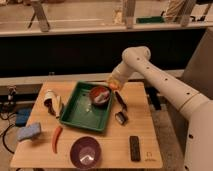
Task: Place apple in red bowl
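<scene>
Reaching down from the right, white arm (150,67), claw (120,106) beside red bowl (95,90) in green tray (80,114), grip state indiscernible.

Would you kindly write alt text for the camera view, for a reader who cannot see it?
A white robot arm reaches from the right, its claw by the rim of a red bowl that sits in a green tray on a wooden table. A purple bowl stands near the front edge.
</scene>
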Action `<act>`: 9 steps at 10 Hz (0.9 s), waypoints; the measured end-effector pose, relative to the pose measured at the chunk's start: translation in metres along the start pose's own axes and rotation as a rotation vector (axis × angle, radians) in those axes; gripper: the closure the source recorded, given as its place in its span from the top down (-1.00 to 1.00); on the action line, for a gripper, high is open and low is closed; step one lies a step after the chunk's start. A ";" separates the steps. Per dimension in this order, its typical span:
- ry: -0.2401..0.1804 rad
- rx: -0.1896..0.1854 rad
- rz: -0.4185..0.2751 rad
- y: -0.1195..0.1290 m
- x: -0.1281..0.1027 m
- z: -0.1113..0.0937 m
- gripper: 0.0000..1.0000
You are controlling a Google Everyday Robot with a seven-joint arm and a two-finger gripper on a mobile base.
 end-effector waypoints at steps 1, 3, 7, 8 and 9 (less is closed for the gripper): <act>-0.021 0.004 -0.020 -0.003 -0.009 0.005 -0.98; -0.056 0.013 -0.049 -0.010 -0.022 0.014 -0.65; -0.087 0.020 -0.096 -0.027 -0.036 0.021 0.14; -0.086 0.016 -0.106 -0.031 -0.038 0.022 0.35; -0.086 0.011 -0.114 -0.035 -0.039 0.024 0.52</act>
